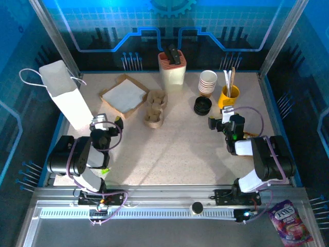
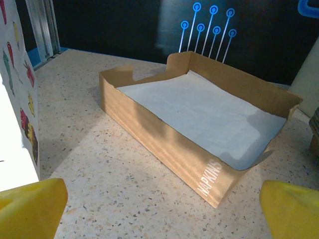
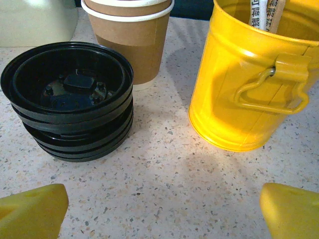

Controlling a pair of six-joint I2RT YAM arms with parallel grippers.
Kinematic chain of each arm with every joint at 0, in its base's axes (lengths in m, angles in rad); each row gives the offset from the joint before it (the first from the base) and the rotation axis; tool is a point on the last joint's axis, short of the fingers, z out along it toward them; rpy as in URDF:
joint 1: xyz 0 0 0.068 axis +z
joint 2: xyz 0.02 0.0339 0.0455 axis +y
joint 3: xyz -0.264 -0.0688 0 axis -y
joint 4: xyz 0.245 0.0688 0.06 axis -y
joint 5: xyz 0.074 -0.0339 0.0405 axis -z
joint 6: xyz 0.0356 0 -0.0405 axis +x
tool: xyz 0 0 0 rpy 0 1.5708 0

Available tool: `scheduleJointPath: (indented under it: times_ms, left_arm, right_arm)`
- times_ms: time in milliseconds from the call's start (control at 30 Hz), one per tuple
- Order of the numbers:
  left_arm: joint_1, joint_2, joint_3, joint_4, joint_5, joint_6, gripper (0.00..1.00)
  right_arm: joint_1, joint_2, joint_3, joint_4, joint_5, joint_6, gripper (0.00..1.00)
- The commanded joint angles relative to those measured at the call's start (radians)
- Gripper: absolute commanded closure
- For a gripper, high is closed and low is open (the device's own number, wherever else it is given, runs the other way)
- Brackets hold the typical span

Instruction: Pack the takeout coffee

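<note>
Left hand (image 1: pixel 110 123): low over the speckled stone-pattern desk (image 1: pixel 175 154) at its left side, yellow fingertips (image 2: pixel 30 206) spread wide, nothing held. It faces the open kraft cardboard tray printed "NAPKINS" (image 2: pixel 164 144), near but apart from it. The tray holds flat white paper napkins (image 2: pixel 209 114).

Right hand (image 1: pixel 222 118): low over the desk at the right side, yellow fingertips (image 3: pixel 291 209) likewise far apart, nothing held. It faces these items:
- Stack of round black plastic lids (image 3: pixel 70 104), nested, standing on the desk.
- Stack of nested tan paper cups with white rims (image 3: pixel 130 35), lidless, just behind the lids.
- Yellow metal bucket with side handle (image 3: pixel 239 84), right of the cups and lids, holding wrapped sticks.

Other desk items:
- Tall white paper bag with cord handles (image 1: pixel 64 95), far left, upright.
- Brown moulded-pulp cup carrier (image 1: pixel 155 108), centre rear, beside the napkin tray.
- Cream canister with orange rim (image 1: pixel 171 69), rear centre.

Lidded takeout coffee cup: position cannot be told.
</note>
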Motion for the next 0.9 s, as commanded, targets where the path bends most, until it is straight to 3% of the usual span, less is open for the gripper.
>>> scheduleJointPath:
  times_ms: [0,867]
  left_arm:
    - [0.009,-0.002,-0.001,0.035,-0.002,-0.01,0.0]
    - [0.02,-0.004,0.007,0.019,-0.006,-0.025,0.0]
  right_arm:
    - [0.005,-0.009,0.021,0.03,-0.01,0.002,0.01]
    - [0.001,-0.009,0.021,0.027,-0.016,0.002,0.01]
